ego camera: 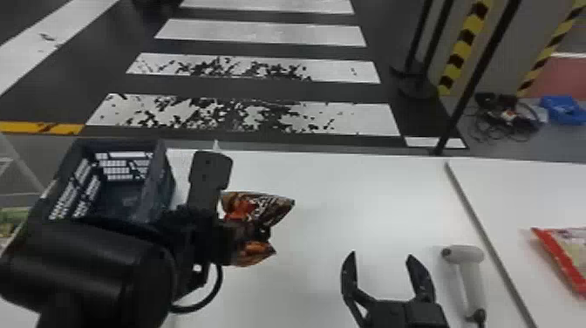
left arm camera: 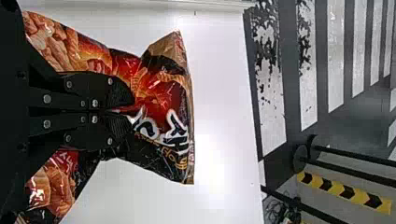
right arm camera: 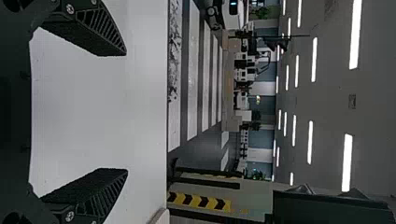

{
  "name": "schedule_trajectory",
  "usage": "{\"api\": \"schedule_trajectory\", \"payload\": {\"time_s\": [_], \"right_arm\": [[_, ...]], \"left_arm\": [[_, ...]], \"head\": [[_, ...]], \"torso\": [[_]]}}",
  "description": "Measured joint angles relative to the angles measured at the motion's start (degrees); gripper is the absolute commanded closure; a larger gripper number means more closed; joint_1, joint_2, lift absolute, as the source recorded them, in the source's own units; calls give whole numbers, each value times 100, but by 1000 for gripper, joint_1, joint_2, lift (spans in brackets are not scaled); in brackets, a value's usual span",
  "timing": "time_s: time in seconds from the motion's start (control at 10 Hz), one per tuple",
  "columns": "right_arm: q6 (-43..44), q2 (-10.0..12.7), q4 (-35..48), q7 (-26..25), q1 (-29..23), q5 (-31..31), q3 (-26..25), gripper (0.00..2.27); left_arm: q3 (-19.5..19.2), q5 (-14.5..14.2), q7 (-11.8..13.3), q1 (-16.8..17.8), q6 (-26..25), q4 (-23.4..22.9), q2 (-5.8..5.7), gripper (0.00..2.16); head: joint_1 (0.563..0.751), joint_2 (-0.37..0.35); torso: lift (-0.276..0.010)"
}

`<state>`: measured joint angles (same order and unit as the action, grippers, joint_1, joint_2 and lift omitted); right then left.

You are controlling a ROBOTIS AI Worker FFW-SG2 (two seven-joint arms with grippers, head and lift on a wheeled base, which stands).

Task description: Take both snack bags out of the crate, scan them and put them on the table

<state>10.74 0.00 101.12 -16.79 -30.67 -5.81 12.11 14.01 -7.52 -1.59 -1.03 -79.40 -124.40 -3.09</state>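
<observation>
My left gripper (ego camera: 237,237) is beside the crate (ego camera: 168,183), over the white table (ego camera: 349,183), with a dark snack bag (ego camera: 259,207) in its hold. In the left wrist view, my left gripper (left arm camera: 123,111) is shut on the middle of the snack bag (left arm camera: 161,93), pinching it so both ends flare out. A red snack bag (ego camera: 562,257) lies at the right edge of the head view. Near the front of the table my right gripper (ego camera: 381,257) stands open with nothing between its fingers; its fingers spread wide in the right wrist view, where the right gripper (right arm camera: 126,112) faces forward.
A white handheld scanner (ego camera: 466,266) lies just right of my right gripper. A grey seam (ego camera: 484,235) runs between it and the red bag. Black poles (ego camera: 475,78) stand beyond the table's far edge.
</observation>
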Motion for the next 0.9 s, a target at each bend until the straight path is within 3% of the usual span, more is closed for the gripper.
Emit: {"api": "schedule_trajectory", "payload": {"time_s": [0.2, 0.4, 0.6, 0.8, 0.9], "right_arm": [[2, 0, 116, -7, -26, 25, -97, 103], [2, 0, 162, 0, -67, 74, -139, 103], [2, 0, 171, 0, -79, 110, -165, 103], [-7, 0, 171, 0, -62, 140, -174, 103], [-13, 0, 170, 3, -50, 155, -174, 103]], "left_arm": [[756, 135, -688, -67, 1060, 718, 39, 2142], [1425, 212, -1387, -66, 2150, 1432, 192, 2142], [1993, 164, -2185, -90, 2852, 1886, 247, 2145], [2248, -15, -2633, -183, 3105, 2080, 233, 2132], [2280, -62, -2718, -227, 3216, 2140, 224, 1659]], "head": [[695, -137], [695, -191], [695, -244], [695, -266], [695, -270]], "torso": [[-92], [-92], [-92], [-92], [-92]]}}
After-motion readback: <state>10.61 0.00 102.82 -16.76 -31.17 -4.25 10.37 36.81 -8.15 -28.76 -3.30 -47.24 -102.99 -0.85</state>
